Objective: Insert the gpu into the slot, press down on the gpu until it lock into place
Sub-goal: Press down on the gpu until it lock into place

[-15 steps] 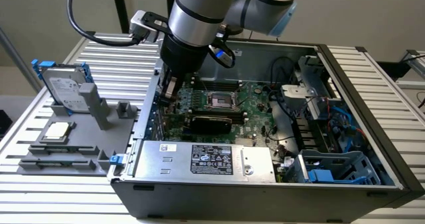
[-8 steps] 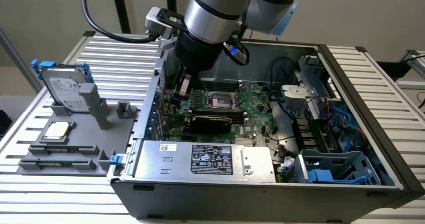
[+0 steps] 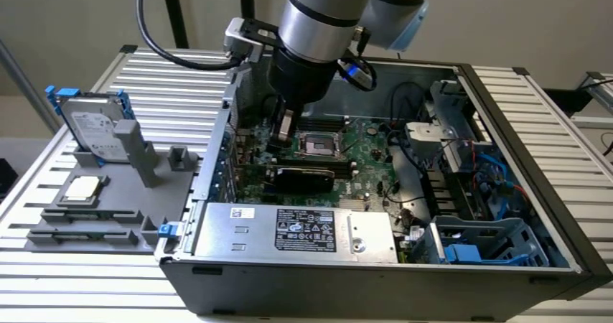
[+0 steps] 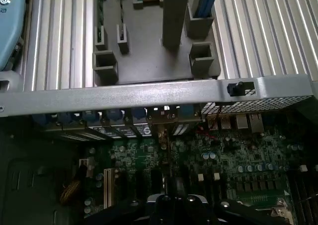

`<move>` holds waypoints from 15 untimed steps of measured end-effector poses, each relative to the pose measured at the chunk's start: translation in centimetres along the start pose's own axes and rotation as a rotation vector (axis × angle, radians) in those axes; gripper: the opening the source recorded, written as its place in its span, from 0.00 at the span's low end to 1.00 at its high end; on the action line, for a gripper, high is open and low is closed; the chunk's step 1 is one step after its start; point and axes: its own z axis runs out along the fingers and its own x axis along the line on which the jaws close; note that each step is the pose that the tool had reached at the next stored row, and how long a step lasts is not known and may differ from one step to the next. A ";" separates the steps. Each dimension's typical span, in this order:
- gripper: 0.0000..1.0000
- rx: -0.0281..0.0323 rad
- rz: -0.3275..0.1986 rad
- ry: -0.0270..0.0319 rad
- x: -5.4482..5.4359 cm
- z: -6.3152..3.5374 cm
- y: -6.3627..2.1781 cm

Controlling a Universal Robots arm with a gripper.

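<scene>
Inside an open computer case (image 3: 536, 258), the gpu (image 3: 298, 174) stands on edge on the motherboard (image 3: 369, 158), just behind the power supply (image 3: 297, 231). The gripper (image 3: 283, 145), fingers pressed together, reaches down just above the card's far edge.

Black gpu (image 3: 298, 175) on edge on motherboard, mid-case.

The arm (image 3: 321, 14) reaches down from above into the open computer case (image 3: 536, 258) — silver forearm nearly upright, black wrist below it. The gripper (image 3: 283, 145) hangs low over the green board (image 3: 369, 154), fingers pressed together — closed tight, pointing straight down near the case's wall on the exterior view's left.
</scene>
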 end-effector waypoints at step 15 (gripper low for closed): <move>0.11 0.1654 -0.015 -0.0139 -0.1 -0.18 -0.60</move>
